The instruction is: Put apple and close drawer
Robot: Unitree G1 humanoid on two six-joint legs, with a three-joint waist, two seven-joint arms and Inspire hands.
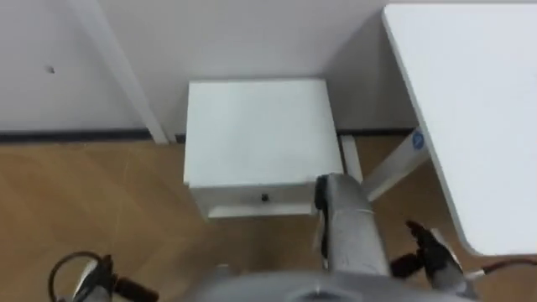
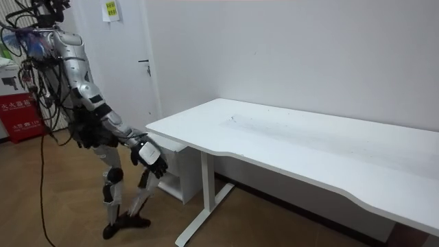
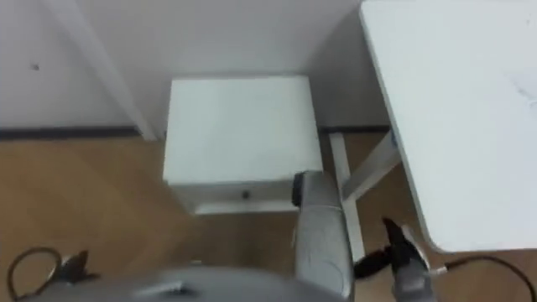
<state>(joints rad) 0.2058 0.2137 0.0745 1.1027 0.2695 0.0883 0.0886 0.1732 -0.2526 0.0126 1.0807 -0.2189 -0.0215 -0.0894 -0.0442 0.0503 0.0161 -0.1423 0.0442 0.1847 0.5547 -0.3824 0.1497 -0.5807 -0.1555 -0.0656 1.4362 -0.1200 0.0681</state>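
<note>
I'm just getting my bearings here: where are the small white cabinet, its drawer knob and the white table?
Small white cabinet (image 1: 260, 126): left eye view, middle of its top.
Drawer knob (image 1: 265, 198): left eye view, the dark knob itself.
White table (image 1: 470, 109): left eye view, bare tabletop.

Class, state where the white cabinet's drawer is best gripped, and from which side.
Pinch the small dark knob centred on the drawer front, coming straight from the front: it is the only part that sticks out, and the desk leg crowds the right.

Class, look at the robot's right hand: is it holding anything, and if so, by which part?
Nothing, as far as the room view shows: the right hand hangs open and empty before the white cabinet.
</note>
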